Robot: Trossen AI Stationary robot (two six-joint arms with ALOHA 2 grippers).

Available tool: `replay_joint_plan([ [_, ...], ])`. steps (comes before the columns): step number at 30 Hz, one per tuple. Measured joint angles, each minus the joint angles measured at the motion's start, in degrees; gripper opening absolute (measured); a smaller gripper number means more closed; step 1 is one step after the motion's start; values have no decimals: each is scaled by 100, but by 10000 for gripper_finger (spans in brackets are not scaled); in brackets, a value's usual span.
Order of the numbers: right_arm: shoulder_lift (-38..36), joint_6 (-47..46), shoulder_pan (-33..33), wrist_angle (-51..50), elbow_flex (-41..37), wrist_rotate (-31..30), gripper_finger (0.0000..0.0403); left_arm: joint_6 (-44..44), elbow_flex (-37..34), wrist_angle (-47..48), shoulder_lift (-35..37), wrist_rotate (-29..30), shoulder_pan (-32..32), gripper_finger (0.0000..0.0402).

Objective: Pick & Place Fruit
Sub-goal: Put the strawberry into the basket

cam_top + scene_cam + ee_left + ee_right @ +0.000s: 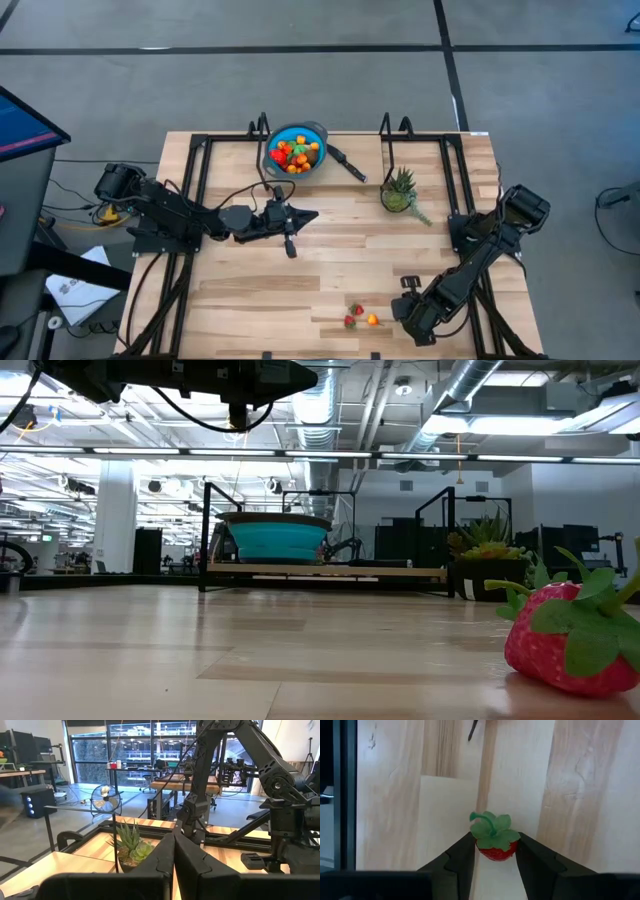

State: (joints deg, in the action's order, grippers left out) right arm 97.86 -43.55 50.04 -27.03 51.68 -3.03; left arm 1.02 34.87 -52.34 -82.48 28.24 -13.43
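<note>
Wooden tabletop, near front edge: a strawberry (494, 843) sits between the right gripper (493, 851) fingers, which are part open around it, presumably for carrying to the blue bowl (296, 150) at the far edge; two more fruits (361, 317) lie beside it. Left gripper (306, 215) hangs mid-table, fingers closed on nothing; open boards between, potted plant (400, 190) off to one side.

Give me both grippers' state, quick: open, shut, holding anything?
Left gripper: shut, holding nothing, above the table's middle.
Right gripper: part open around a strawberry at the table's near edge.
</note>
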Motion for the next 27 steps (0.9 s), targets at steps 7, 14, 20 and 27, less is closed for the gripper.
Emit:
replay_joint_plan([
  [7, -2, 0, -2, 164, 0, 0, 127, 2, 0, 7, 0, -1, 0, 4],
  [14, -2, 37, -2, 237, 0, 0, 128, 2, 0, 7, 0, -1, 0, 4],
  [20, -4, 47, -2, 235, 0, -181, 129, 2, 0, 8, 0, 0, 0, 4],
  [27, -22, -56, 20, 406, -229, -308, 130, 2, 0, 7, 0, -1, 0, 4],
])
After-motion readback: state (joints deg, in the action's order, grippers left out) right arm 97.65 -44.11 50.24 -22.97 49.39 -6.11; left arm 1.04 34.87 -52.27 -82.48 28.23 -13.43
